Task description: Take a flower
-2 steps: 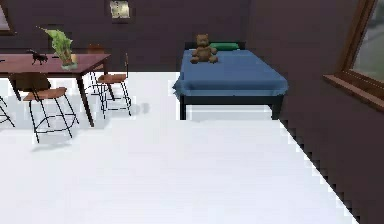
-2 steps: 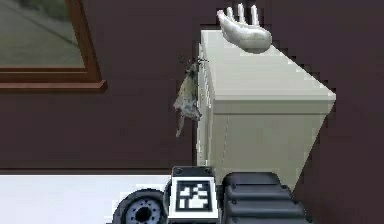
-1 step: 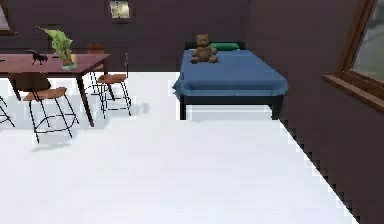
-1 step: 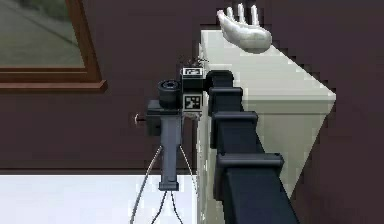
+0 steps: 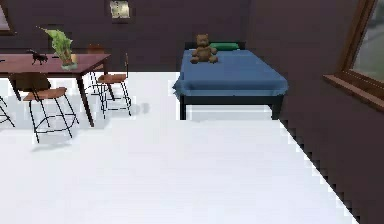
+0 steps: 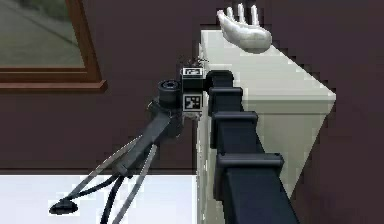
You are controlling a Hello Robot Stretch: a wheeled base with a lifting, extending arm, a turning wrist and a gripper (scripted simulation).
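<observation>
A leafy green plant in a pale pot (image 5: pixel 63 47) stands on the dark red dining table (image 5: pixel 75 68) at the forward view's far left. In the arm side view my arm (image 6: pixel 245 160) rises from the bottom edge. Its two white marker squares (image 6: pixel 192 98) sit at the far end. The gripper (image 6: pixel 88 210) hangs down and to the left from its dark body (image 6: pixel 165 100). Its thin fingers (image 6: pixel 112 165) have only dark wall and white floor behind them, so it holds nothing.
A small dark figurine (image 5: pixel 38 56) stands beside the plant. Wire-legged chairs (image 5: pixel 48 100) (image 5: pixel 112 85) ring the table. A blue bed (image 5: pixel 230 75) with a teddy bear (image 5: pixel 204 49) lies ahead. A white cabinet (image 6: pixel 275 100) bearing a white hand sculpture (image 6: pixel 243 28) stands beside the arm. Windows (image 5: pixel 365 50) (image 6: pixel 45 50).
</observation>
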